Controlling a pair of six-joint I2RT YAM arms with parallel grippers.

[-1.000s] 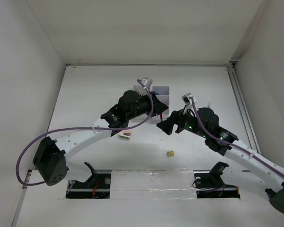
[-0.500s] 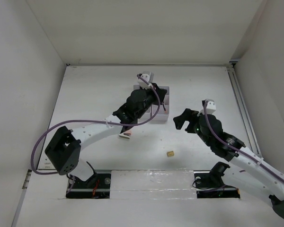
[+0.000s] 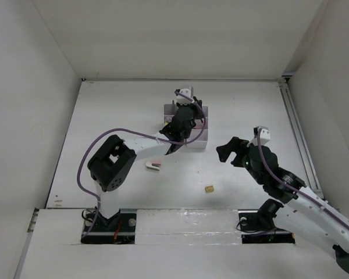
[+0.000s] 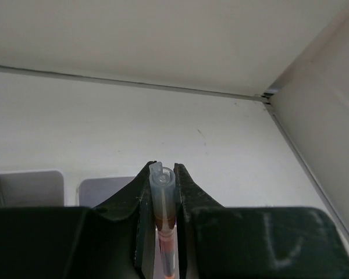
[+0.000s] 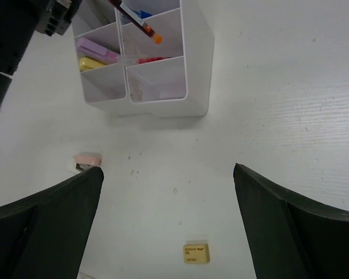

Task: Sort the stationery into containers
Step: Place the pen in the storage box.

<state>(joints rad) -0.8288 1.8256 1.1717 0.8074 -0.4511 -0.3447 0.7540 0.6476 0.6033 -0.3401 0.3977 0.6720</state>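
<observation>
Top view — left arm: the left gripper [image 3: 189, 119] hangs over the white organiser [image 3: 203, 141] and hides most of its compartments.
Top view — loose items: the white-pink stapler [image 3: 154, 165] lies on the table [image 3: 116, 116] near the organiser's near-left corner. The tan eraser [image 3: 209, 189] is well apart, closer to the near edge.
Top view — right arm: the right gripper [image 3: 227, 153] sits to the right of the organiser, claw spread and carrying nothing.
Left wrist — claw: pressed together on a red pen [image 4: 163, 200] with a clear cap. Compartment openings lie below and to the left.
Right wrist — held pen: its orange tip hangs over one compartment, seemingly not yet inside.
Right wrist — already sorted: the pink highlighter [image 5: 96, 49] and yellow highlighter [image 5: 88, 63] share one compartment. A second red pen [image 5: 146, 59] lies in the next, and a blue cap [image 5: 143, 13] shows further back.
Scissors: not made out in any view.
Progress: past halfway, by my reckoning — this pen to drop, then the stapler and eraser.
</observation>
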